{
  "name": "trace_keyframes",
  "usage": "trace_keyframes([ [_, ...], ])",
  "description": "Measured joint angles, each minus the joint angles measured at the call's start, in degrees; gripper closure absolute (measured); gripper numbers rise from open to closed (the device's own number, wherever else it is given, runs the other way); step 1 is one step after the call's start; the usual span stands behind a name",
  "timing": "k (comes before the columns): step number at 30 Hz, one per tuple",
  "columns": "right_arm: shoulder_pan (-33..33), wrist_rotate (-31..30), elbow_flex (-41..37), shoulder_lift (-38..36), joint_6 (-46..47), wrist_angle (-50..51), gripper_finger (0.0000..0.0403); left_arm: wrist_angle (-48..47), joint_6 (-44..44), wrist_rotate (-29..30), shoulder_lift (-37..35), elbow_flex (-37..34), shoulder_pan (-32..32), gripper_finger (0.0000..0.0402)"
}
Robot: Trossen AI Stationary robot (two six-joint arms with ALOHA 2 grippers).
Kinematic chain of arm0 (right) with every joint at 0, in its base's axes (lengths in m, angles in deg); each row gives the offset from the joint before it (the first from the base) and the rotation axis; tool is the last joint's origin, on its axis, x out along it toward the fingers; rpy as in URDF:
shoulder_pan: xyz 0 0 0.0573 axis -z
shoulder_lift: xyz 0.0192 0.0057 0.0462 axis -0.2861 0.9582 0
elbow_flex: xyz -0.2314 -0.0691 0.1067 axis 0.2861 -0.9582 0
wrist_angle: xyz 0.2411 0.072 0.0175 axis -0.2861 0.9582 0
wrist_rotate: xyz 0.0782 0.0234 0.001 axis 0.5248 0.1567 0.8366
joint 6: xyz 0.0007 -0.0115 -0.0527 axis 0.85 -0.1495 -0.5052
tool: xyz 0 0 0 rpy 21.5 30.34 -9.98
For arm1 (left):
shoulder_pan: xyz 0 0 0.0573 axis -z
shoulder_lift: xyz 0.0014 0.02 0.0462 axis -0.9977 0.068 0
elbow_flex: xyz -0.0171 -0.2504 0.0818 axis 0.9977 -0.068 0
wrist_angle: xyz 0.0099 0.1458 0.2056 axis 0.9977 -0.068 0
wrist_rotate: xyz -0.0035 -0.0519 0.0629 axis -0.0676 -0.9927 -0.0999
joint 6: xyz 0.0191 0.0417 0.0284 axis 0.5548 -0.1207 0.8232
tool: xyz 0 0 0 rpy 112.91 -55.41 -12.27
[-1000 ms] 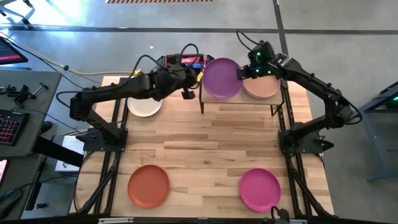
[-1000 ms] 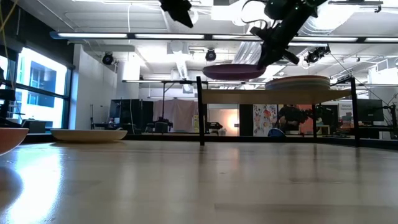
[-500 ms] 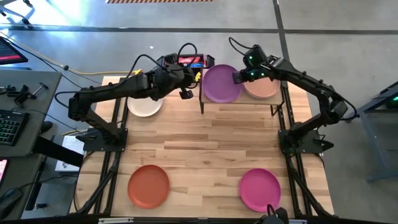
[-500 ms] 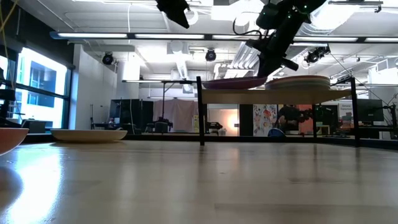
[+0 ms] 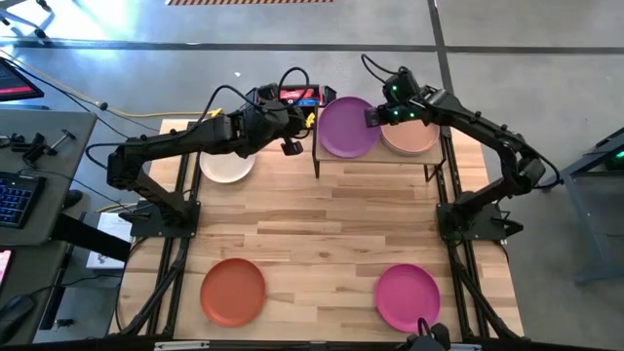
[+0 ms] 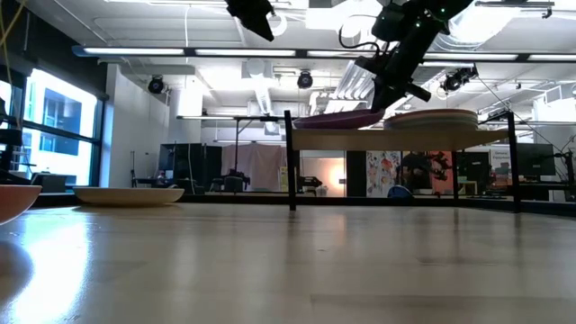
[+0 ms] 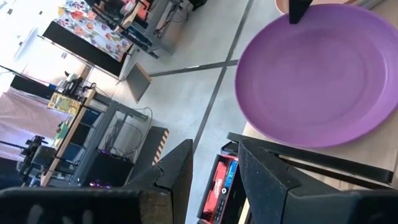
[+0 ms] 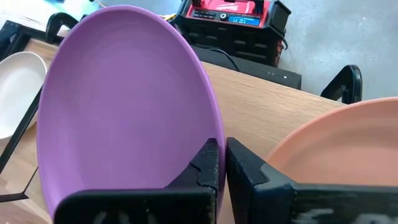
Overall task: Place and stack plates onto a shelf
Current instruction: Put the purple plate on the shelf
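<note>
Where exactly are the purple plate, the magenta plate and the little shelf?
purple plate (image 5: 347,128): high view, centre of its face.
magenta plate (image 5: 408,296): high view, middle of the plate, near table edge.
shelf (image 5: 375,164): high view, raised wooden board beneath the plates.

Purple plate (image 5: 348,126), magenta plate (image 5: 408,296)

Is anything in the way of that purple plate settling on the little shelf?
Nothing visible. The right gripper, jaws shut on its rim, holds the purple plate low over the shelf beside the pink-topped stack. The spot beneath looks bare.
</note>
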Motion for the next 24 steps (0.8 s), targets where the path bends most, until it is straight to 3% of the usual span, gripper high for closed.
trace_keyframes([
  [10,-1.13,-0.06,-0.02,0.30,-0.26,0.20,0.0398,0.01,-1.46,0.00,0.00,0.00,0.00,0.0282],
  [19,-1.15,-2.16,-0.02,0.39,-0.19,-0.29,0.0346,0.04,-1.51,0.00,0.02,0.00,0.00,0.0282],
  [24,-1.08,-1.30,-0.02,0.37,-0.39,-0.97,0.0337,0.04,-1.51,0.02,0.02,0.00,0.01,0.0282],
])
